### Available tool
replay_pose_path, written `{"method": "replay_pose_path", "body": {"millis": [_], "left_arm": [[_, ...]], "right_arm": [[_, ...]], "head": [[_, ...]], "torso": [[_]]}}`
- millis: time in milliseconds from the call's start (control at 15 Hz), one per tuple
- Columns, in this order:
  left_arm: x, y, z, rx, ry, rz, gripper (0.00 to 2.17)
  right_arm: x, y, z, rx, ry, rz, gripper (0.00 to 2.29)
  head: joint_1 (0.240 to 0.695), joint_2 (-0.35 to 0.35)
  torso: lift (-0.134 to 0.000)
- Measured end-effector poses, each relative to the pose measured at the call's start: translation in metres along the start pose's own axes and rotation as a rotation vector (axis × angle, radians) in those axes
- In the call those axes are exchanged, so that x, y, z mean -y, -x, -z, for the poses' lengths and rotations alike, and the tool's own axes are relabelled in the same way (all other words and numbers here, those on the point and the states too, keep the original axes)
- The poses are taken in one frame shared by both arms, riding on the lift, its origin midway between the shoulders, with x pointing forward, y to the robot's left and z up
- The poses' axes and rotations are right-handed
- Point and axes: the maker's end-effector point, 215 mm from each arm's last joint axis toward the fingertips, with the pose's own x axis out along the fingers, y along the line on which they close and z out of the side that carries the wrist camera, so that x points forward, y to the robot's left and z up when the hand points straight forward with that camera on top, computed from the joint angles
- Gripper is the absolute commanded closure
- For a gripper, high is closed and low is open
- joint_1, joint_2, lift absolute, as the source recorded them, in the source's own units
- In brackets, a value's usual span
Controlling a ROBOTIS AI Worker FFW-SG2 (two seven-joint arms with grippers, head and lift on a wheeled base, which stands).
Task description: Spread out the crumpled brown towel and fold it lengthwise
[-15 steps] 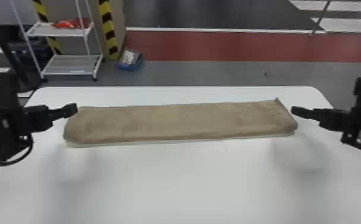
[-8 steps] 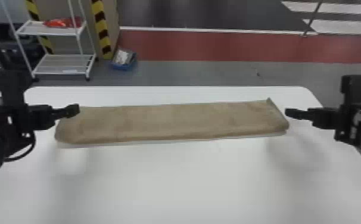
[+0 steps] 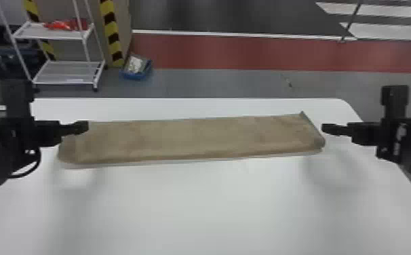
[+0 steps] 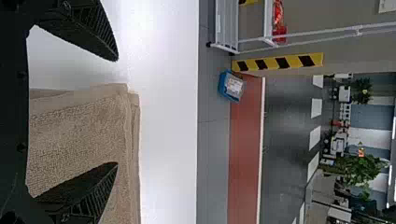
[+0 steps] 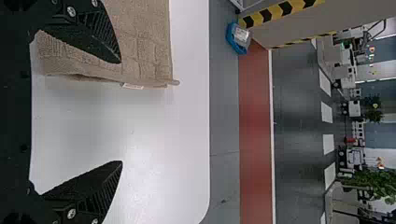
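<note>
The brown towel (image 3: 194, 139) lies as a long flat strip across the table, its near edge rounded like a fold. My left gripper (image 3: 81, 126) is over the strip's left end, and my right gripper (image 3: 328, 129) is just beyond its right end. In the left wrist view the left gripper (image 4: 116, 112) stands open, one finger in front of the towel (image 4: 79, 135) and the other over bare table. The right gripper (image 5: 121, 112) is open too, with one finger overlapping the towel (image 5: 144, 42), whose end carries a small white tag. Neither gripper holds cloth.
The white table (image 3: 208, 203) extends around the towel, with its far edge a short way behind. Past it on the floor are a white rack (image 3: 69, 73) at the far left and a blue bin (image 3: 136, 69).
The head view has shifted slightly, so the towel and rack appear farther left. Both grippers stay by the towel's ends, and the strip keeps its shape.
</note>
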Motion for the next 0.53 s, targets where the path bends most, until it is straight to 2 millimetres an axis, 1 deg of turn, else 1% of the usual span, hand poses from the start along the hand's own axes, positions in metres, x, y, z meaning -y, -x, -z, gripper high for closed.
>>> {"method": "replay_pose_path", "body": {"millis": [200,533], "left_arm": [[-0.0050,-0.0041,-0.0025,0.004,0.002,-0.007,0.09],[-0.0077,-0.0084,-0.0025,0.000,0.000,-0.009,0.09]], "right_arm": [[0.0019,-0.0032,-0.0028,0.003,-0.001,0.002,0.13],[0.0023,-0.0059,-0.0041,0.005,-0.003,0.002,0.13]], "head": [[0.695,-0.065],[0.695,-0.063]], "torso": [[-0.128],[-0.128]]}}
